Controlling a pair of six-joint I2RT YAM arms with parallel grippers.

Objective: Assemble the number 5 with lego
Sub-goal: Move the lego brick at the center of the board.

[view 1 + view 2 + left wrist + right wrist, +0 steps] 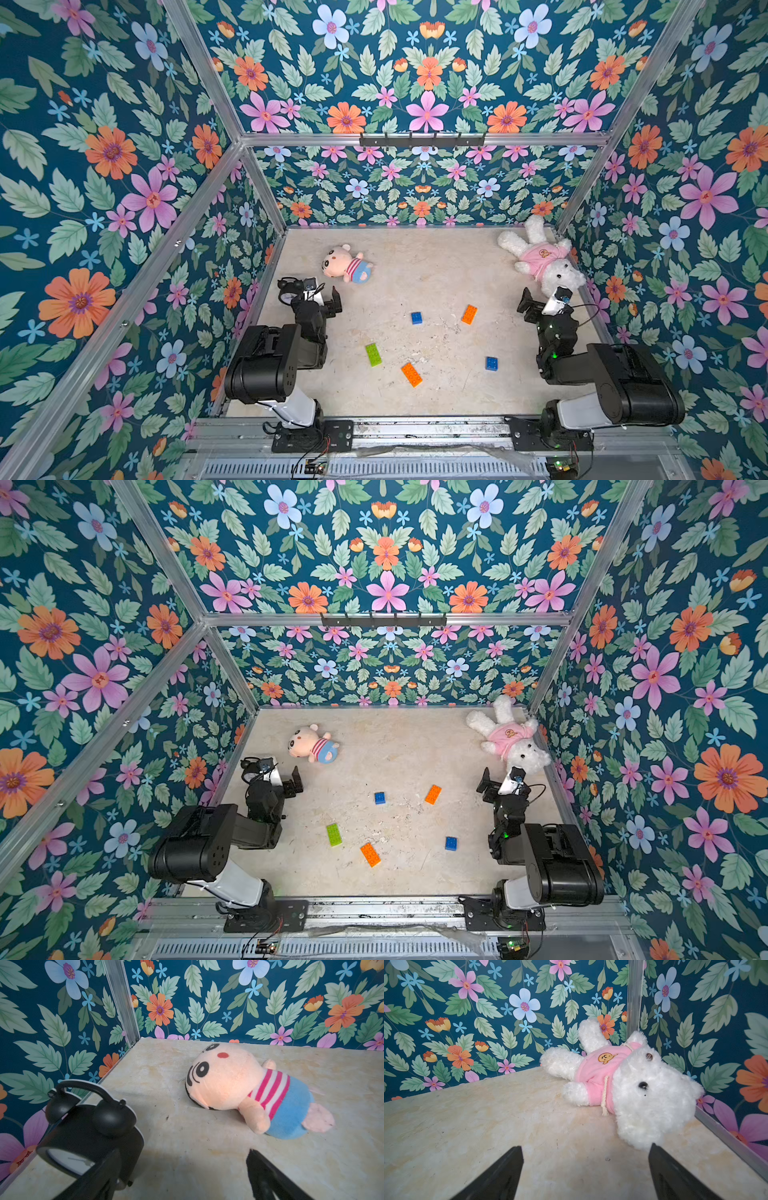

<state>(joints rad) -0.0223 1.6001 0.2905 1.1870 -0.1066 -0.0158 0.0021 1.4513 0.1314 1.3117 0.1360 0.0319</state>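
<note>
The lego lies scattered as separate bricks on the beige table in both top views: a blue square (416, 318), an orange oblong (468, 313), a lime-green oblong (373, 354), another orange oblong (411, 374) and another blue square (491, 363). None are joined, and no number 5 is in view. My left gripper (322, 297) (185, 1155) is open and empty at the left side, well away from the bricks. Over by the right wall my right gripper (542, 303) (586, 1147) is open and empty too. Neither wrist view shows a brick.
A black alarm clock (91, 1126) stands right beside the left gripper by the left wall. A striped-shirt plush doll (348, 266) lies at the back left. A white plush bear in pink (540, 257) lies in the back right corner, just ahead of the right gripper. Floral walls enclose the table.
</note>
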